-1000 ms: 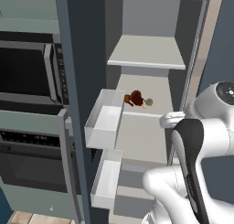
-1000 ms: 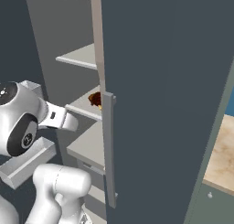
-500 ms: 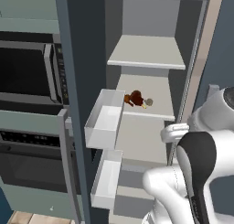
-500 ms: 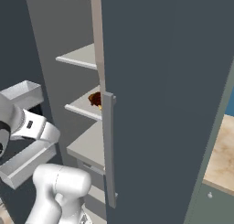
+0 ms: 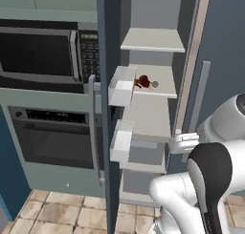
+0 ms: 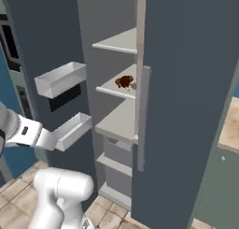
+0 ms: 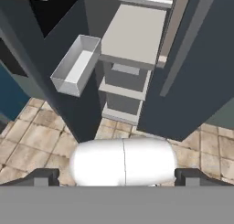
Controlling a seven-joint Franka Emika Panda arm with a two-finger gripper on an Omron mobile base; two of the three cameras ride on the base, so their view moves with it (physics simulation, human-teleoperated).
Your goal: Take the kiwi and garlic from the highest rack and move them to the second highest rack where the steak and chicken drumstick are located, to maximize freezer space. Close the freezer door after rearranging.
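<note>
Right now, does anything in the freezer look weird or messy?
Nothing is spilled or broken. The freezer door hangs open, and the food sits in a small cluster on the second highest rack.

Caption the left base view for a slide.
Open freezer beside the wall oven; food sits on the second rack.

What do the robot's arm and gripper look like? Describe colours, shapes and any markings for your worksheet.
The arm is glossy white, made of rounded, tube-like segments with a dark grey band at the joint. A small white block on it carries tiny dark marks. The gripper has two small dark grey fingertips. No cables are visible.
</note>
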